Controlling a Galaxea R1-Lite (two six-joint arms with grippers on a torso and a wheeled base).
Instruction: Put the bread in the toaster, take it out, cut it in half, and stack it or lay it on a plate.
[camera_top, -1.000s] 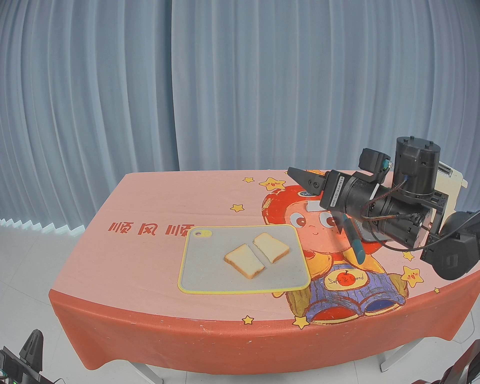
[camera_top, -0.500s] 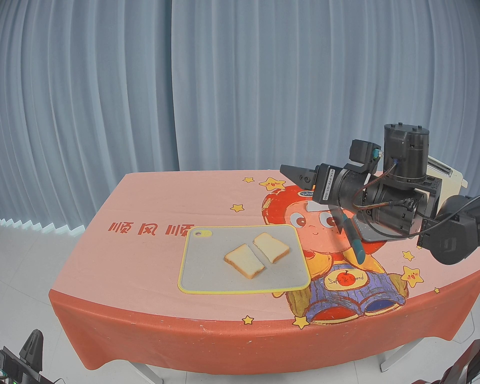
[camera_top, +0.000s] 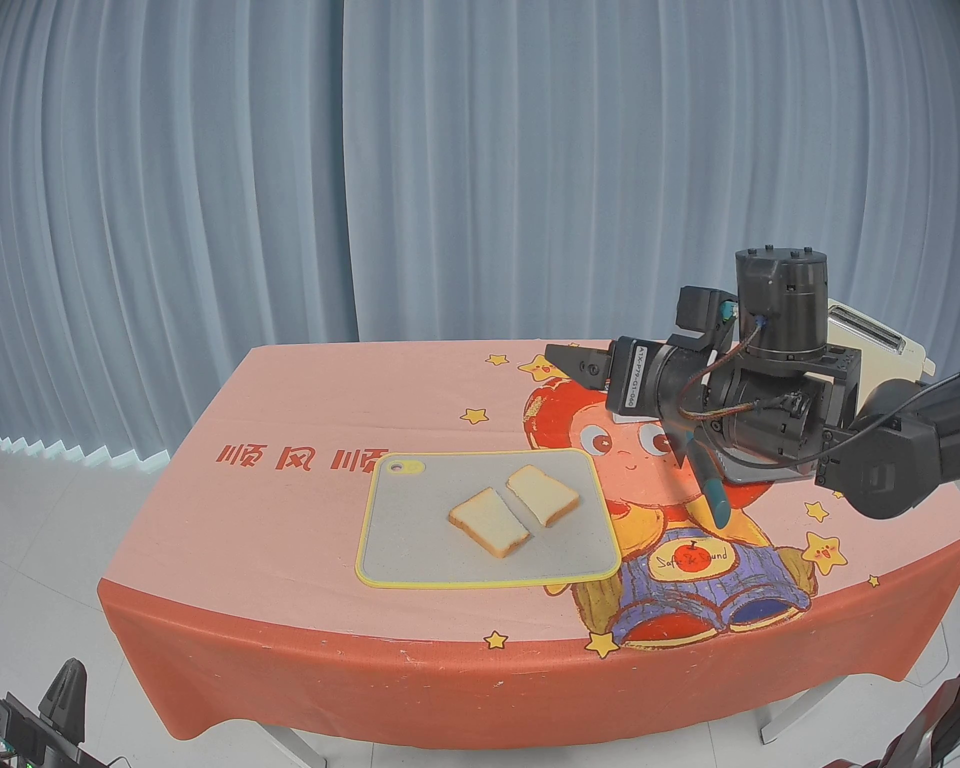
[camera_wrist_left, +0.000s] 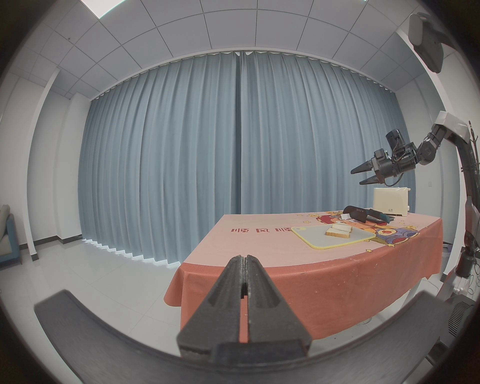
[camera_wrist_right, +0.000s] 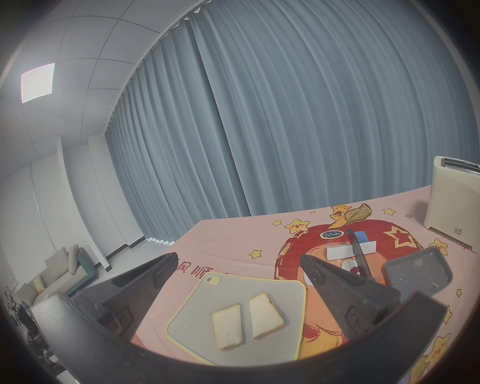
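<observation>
The right gripper (camera_wrist_right: 237, 259), wide open and empty, is held at two o'clock from the bread halves (camera_top: 488, 520) on the cutting board (camera_top: 420, 545); one could be torn by a crooked pinch.

Grey rectangular cutting board (camera_top: 420, 540), yellow rim. On board: pale bread half (camera_top: 489, 521), twin half (camera_top: 543, 494), brown crusts. Under board: salmon-pink cloth-covered surface (camera_top: 300, 520), yellow stars, red characters, cartoon figure. Right of board: teal-handled knife (camera_top: 716, 500), cream boxy toaster (camera_top: 880, 350). Behind board: blue-grey pleated curtain (camera_top: 400, 170).
</observation>
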